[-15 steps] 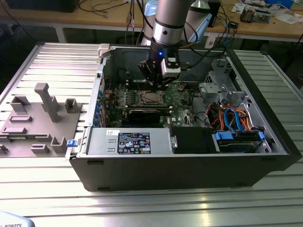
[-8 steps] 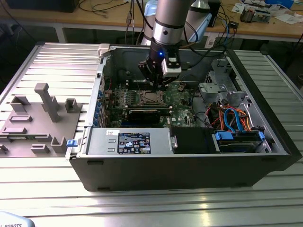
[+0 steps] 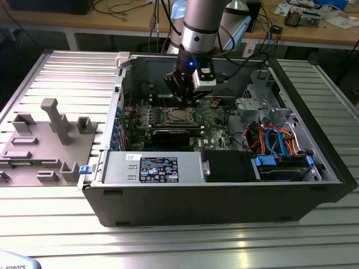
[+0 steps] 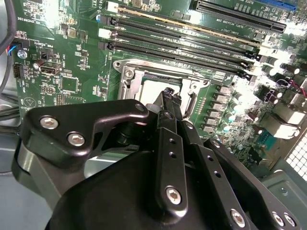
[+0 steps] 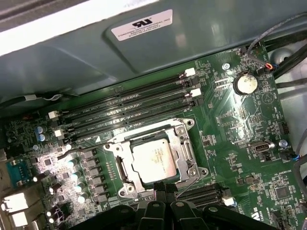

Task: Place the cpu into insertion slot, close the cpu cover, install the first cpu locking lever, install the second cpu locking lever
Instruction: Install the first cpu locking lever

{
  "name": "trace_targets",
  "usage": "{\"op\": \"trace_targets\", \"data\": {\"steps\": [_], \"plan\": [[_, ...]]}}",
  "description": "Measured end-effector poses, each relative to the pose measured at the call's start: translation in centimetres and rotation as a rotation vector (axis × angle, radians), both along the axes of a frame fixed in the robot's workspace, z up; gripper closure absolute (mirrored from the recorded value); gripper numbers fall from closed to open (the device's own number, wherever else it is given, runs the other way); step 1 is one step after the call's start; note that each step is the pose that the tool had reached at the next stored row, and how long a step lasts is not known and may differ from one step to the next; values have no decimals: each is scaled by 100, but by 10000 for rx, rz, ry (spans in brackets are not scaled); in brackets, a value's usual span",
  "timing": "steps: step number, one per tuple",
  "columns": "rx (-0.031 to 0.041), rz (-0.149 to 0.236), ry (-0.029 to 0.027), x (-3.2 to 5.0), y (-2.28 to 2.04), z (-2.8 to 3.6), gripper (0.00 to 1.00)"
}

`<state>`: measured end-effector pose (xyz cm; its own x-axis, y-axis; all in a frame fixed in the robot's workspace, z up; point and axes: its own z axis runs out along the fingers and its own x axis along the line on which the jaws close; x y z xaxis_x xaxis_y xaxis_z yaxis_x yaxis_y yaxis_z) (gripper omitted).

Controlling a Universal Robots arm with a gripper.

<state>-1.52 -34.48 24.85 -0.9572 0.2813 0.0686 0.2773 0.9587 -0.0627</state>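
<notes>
Standing by the open case (image 3: 314,185), I see the arm (image 3: 199,25) reaching down into the upper middle of the exterior view, the gripper (image 3: 184,89) hovering above the board (image 5: 240,129). The cover (image 5: 187,148) lies flat over the slot (image 5: 125,183), and the cpu (image 5: 153,160) sits inside its window, low and centre in the first wrist view. The fingers (image 4: 168,103) look pressed together with nothing between them, tips just above the socket's near edge.

My worry is that a descent off-line could skid the tips onto the cpu top or off the frame onto the board, and an unlatched lever might let the cover lift. Where the levers stand I cannot tell.

The cpu lies flat, top up; nearly square, it has no clear long axis, its edges slightly skewed to the frame.
</notes>
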Motion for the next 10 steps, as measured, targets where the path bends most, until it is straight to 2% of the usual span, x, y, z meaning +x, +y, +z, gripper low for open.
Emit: {"op": "trace_targets", "data": {"steps": [10], "plan": [[-1, 381, 0, 0, 0, 0, 89]]}}
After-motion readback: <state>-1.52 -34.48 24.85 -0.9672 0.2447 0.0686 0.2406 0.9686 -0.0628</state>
